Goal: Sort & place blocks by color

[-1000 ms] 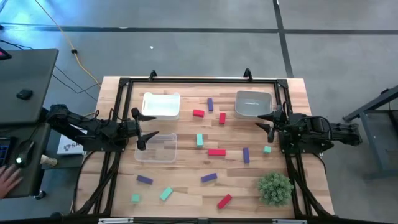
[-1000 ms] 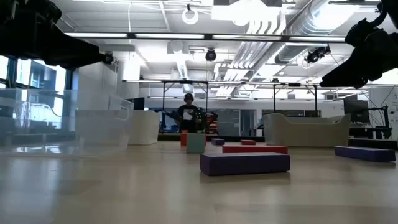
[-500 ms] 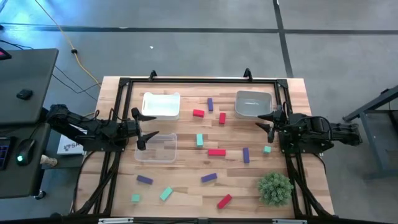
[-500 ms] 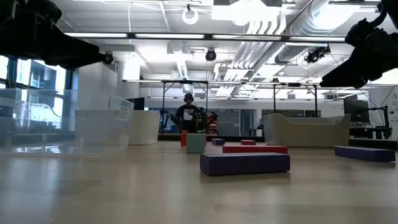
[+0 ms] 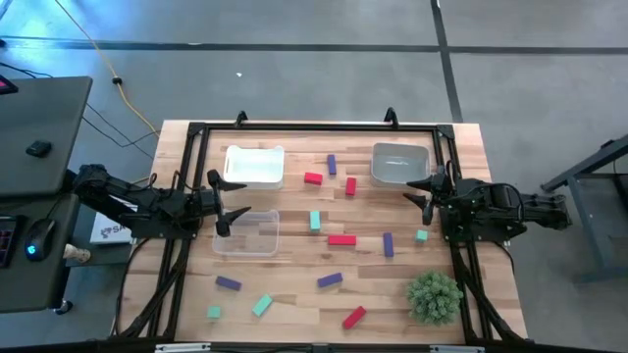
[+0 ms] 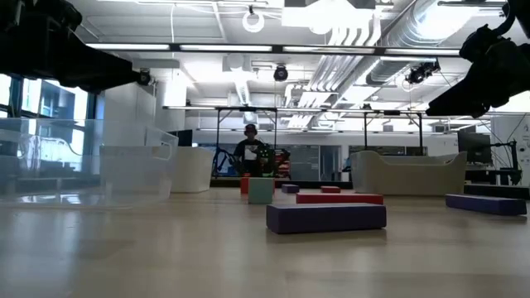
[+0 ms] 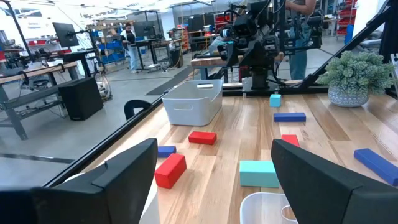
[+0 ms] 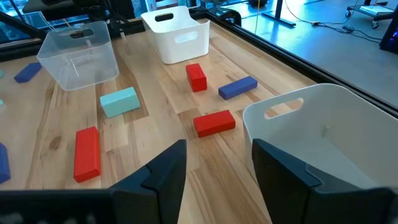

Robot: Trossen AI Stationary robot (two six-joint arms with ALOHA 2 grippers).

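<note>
Red, purple and teal blocks lie scattered flat on the wooden table: a red bar (image 5: 341,239) and a teal block (image 5: 315,221) in the middle, a purple bar (image 5: 329,280) nearer the front, a red one (image 5: 354,317) at the front. My left gripper (image 5: 228,201) hangs open at the table's left side, over the clear bin's far edge, with nothing between its fingers (image 7: 124,171). My right gripper (image 5: 424,193) hangs open at the right side, beside the grey bin, and is empty too (image 8: 217,168).
A white bin (image 5: 254,166) stands at the far left, a clear bin (image 5: 247,232) just in front of it, and a grey bin (image 5: 399,163) at the far right. A bushy green plant (image 5: 434,297) sits at the near right. A black frame (image 5: 314,126) rims the table.
Both arms have kept still and no block has moved. A person's hand that showed at the desk to the left of the table a second ago has gone from view.
</note>
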